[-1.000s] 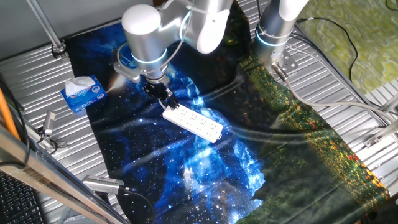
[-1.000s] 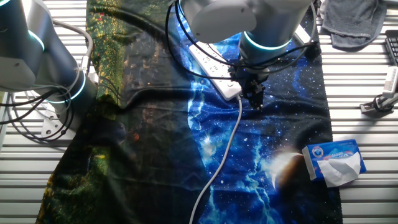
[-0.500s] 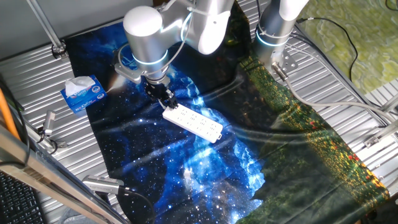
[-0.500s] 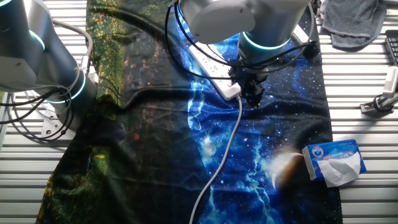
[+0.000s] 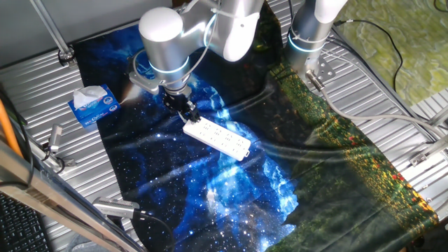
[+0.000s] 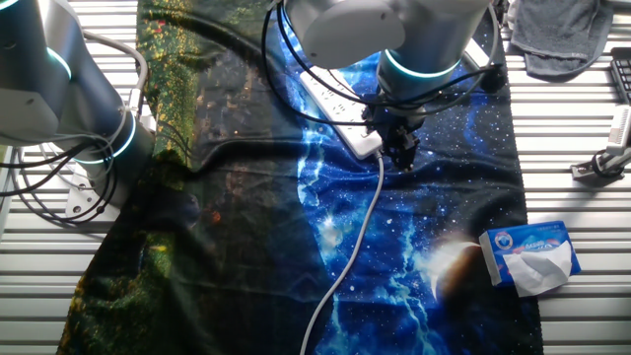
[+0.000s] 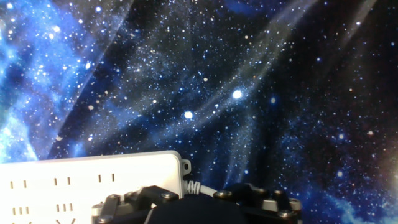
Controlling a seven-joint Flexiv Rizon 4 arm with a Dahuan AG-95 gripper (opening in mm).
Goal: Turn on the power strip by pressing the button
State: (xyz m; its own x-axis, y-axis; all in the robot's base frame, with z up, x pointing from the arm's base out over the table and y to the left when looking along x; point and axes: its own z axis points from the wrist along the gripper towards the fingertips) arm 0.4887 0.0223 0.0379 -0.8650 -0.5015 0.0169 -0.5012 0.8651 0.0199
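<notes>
The white power strip (image 5: 218,137) lies flat on the starry blue cloth, its row of dark socket holes facing up. Its cord end points at my gripper (image 5: 187,112), whose dark fingers come down at that end. In the other fixed view the gripper (image 6: 403,155) stands at the strip's (image 6: 342,120) near end, where the thin white cord (image 6: 356,237) leaves it. The hand view shows the strip's end (image 7: 93,180) and the cord's strain relief just ahead of the gripper body (image 7: 199,208). The button is hidden. No view shows the fingertips' gap.
A blue-and-white tissue pack (image 5: 93,105) sits on the cloth's edge; it also shows in the other fixed view (image 6: 528,255). A second arm's base (image 5: 313,31) stands behind the cloth. A grey cloth (image 6: 562,35) lies at a table corner. Metal clamps (image 6: 601,163) are nearby.
From one second ago to half a second ago the gripper came down slightly at the strip's cord end. Since then nothing has visibly moved.
</notes>
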